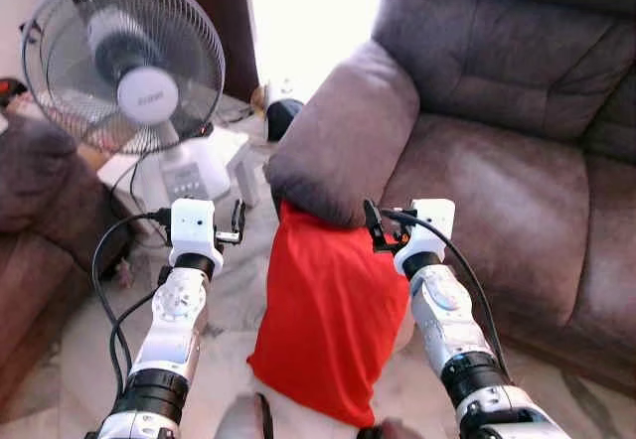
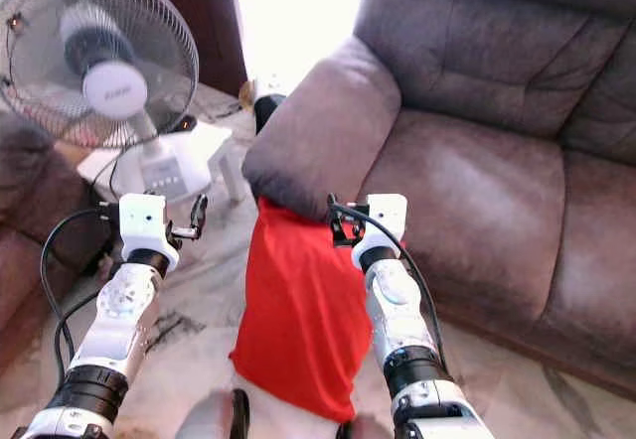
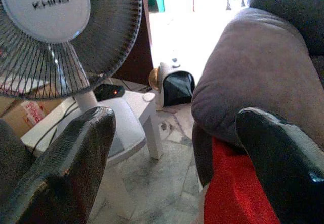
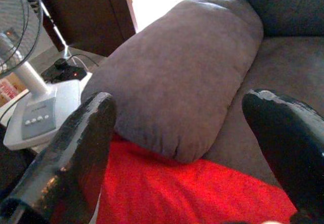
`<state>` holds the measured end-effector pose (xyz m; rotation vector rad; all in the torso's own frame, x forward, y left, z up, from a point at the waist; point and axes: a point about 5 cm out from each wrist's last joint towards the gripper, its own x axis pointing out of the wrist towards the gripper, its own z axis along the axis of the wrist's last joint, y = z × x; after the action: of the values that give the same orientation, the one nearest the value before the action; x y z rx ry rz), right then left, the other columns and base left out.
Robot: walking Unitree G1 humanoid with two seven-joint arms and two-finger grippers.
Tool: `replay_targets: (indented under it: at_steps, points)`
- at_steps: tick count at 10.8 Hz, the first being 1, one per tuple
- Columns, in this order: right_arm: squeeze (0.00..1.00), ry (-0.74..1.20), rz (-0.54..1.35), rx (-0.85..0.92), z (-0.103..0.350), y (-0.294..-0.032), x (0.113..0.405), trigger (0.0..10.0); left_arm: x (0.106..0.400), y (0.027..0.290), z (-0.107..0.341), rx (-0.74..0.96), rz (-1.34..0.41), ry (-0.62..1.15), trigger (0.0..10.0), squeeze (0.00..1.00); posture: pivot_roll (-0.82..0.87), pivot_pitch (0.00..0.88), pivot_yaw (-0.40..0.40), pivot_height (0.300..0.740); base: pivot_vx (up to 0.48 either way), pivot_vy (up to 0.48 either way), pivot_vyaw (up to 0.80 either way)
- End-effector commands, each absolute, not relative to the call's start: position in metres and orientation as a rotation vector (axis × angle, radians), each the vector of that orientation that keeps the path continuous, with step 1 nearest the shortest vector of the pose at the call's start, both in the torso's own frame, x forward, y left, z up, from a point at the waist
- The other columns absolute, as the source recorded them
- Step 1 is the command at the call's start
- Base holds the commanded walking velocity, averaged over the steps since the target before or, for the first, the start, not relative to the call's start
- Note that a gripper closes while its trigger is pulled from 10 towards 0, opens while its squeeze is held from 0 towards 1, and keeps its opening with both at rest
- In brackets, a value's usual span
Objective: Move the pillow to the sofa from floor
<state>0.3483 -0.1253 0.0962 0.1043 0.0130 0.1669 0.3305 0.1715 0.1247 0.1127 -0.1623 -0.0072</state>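
Marble floor [image 1: 234, 310]; one red pillow [image 1: 333, 310]; one sofa [image 1: 497, 161]

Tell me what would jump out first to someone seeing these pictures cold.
The bright red pillow grabs the eye: it stands on the floor, leaning against the end of the grey sofa, its top tucked under the padded armrest. The left gripper and right gripper, both open, are raised on either side of its upper part. To the robot's left a large white fan stands on a low white stool.
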Motion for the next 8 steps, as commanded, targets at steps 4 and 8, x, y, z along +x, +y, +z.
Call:
replay_targets:
  at_steps: [4,8]
  points:
    - [0.0,0.045,0.162,0.099,0.0895,-0.1252,0.3461,10.0,0.3286,0.174,0.1184,0.111,-0.006,-0.135,10.0,0.0,0.15,0.165,0.004,0.65,0.0,0.0,0.0]
    - [0.0,0.033,0.168,0.103,0.0893,-0.1241,0.3449,10.0,0.3281,0.1784,0.118,0.117,0.003,-0.132,10.0,0.0,0.15,0.174,0.005,0.607,0.0,0.0,0.0]
